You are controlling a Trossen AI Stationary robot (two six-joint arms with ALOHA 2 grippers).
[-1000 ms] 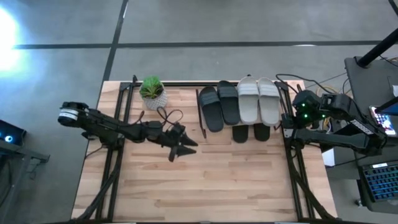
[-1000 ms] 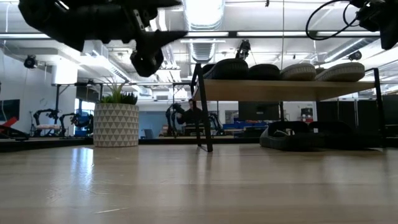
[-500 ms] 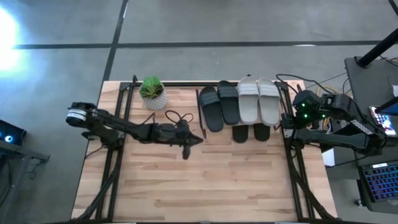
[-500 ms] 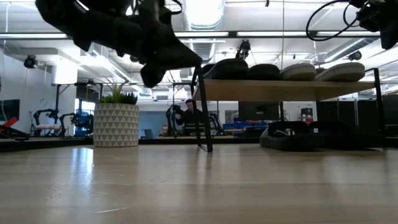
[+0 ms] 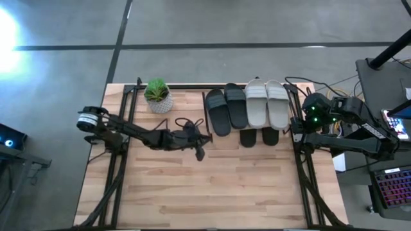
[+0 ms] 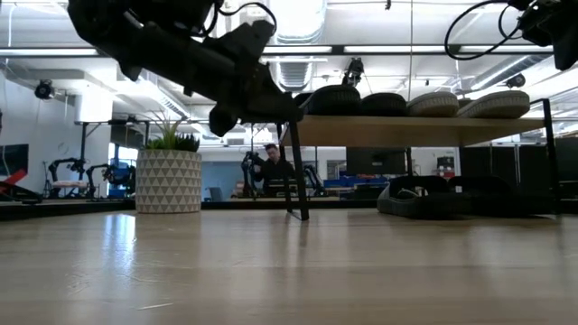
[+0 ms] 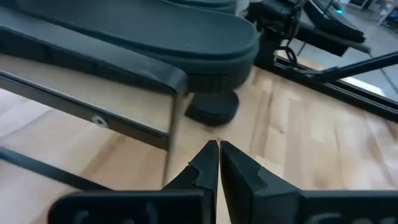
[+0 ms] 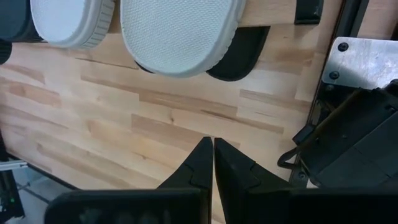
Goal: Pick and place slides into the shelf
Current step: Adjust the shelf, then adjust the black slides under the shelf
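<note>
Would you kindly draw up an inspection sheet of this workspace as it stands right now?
Surface: wooden tabletop, bare across its front part.
Job's things: black pair and grey pair of slides on top of the shelf; another black pair lies underneath it on the table.
Clutter: potted plant at the back, left of the shelf.
Grippers: left gripper shut, empty, raised just off the shelf's front left leg; right gripper shut, empty, parked at the table's right edge.
Cables: loose loops on the left arm; bundle at the right arm's base.
Surroundings: person seated far behind the table; keyboard on a desk to the right.
</note>
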